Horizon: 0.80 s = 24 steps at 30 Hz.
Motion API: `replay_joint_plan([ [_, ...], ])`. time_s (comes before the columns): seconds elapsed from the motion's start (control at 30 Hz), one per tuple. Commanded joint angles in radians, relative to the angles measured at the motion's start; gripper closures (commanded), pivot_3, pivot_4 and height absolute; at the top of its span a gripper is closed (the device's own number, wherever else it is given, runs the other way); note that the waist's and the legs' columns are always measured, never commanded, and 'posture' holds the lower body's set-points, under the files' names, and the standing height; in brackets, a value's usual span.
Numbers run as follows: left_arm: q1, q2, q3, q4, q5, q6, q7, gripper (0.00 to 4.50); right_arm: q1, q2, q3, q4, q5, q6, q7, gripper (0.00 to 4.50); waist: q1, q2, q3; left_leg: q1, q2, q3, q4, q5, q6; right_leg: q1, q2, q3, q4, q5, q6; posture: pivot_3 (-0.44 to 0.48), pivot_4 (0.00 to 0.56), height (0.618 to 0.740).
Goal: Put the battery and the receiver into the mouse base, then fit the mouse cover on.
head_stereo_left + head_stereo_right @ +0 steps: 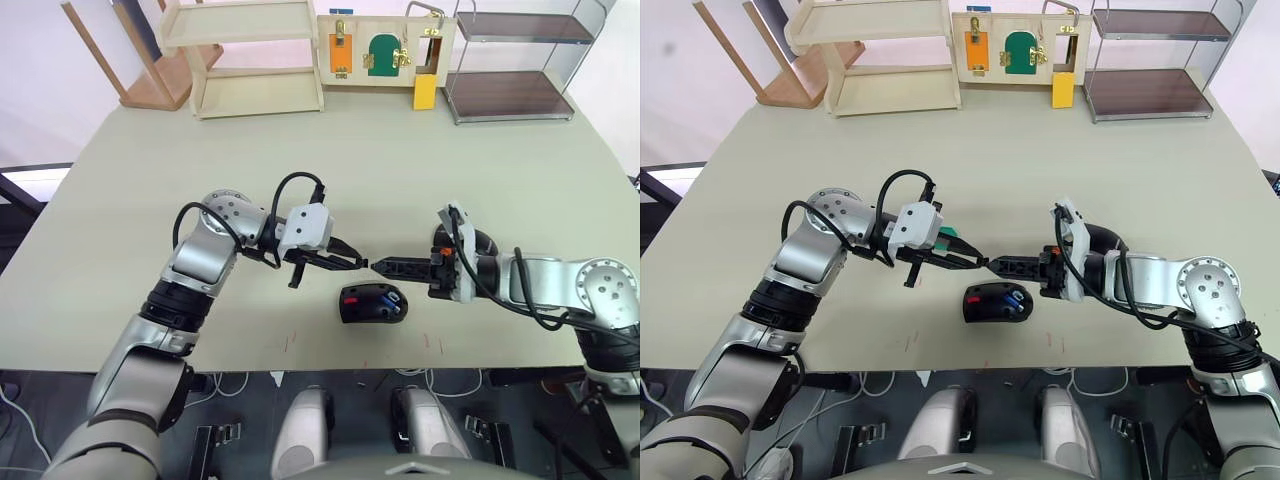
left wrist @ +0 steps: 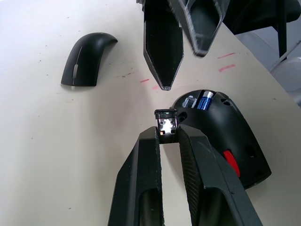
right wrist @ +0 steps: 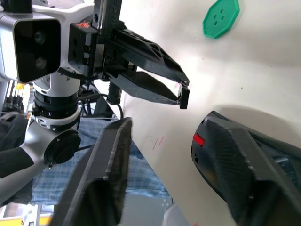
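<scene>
Left gripper (image 1: 358,264): jaws narrow, pinching the receiver (image 2: 165,123) at their very tips; it hangs well above the tabletop (image 1: 400,170), at about 11 o'clock of the mouse base (image 1: 372,302).
Right gripper (image 1: 385,267): jaws held apart with nothing between them, tips facing the left gripper's tips almost nose to nose, at about 12 o'clock of the mouse base.
Battery (image 2: 205,100): slim blue cylinder with a pale end, already lying in its bay at the open end of the mouse base.
Mouse cover (image 2: 86,64): lies on the tabletop well apart from the mouse base, curved side up.
Green disc (image 3: 221,18): flat, hexagon-like, with small holes; no part in the task.
Risk, grip: the receiver is held by a thin edge only, so I judge a small bump could twist or drop it.
Risk, crowding: the two grippers are very near each other, and contact during the approach could knock the receiver loose or shove the mouse base.
Risk, aim: the receiver's slot looks narrow, so a tilted entry could jam.
Materials: mouse base matte black plastic, oval, with red parts; mouse cover glossy black with a pale mark; receiver dark with a shiny metal face; tabletop smooth and pale.
</scene>
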Motion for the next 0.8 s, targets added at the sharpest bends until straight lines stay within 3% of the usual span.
replay_joint_plan([
  [0.03,-0.010,-0.001,0.013,-0.017,-0.009,-0.006,-0.004,4.39,-0.011,0.009,-0.020,-0.005,0.025,-0.013,-0.011,2.15,0.000,0.000,0.000,0.000,0.000,0.000,0.000,0.000,0.000,0.000,0.000,0.000,0.000,0.000,0.000,0.000,0.150,0.740],
  [0.8,-0.017,-0.005,0.013,-0.035,-0.010,0.014,-0.005,4.39,-0.054,0.090,-0.004,0.028,0.025,-0.015,-0.112,2.15,-0.001,0.000,0.000,0.000,0.000,0.000,0.000,0.000,0.000,0.000,0.000,0.000,0.000,0.000,0.000,0.000,0.150,0.740],
])
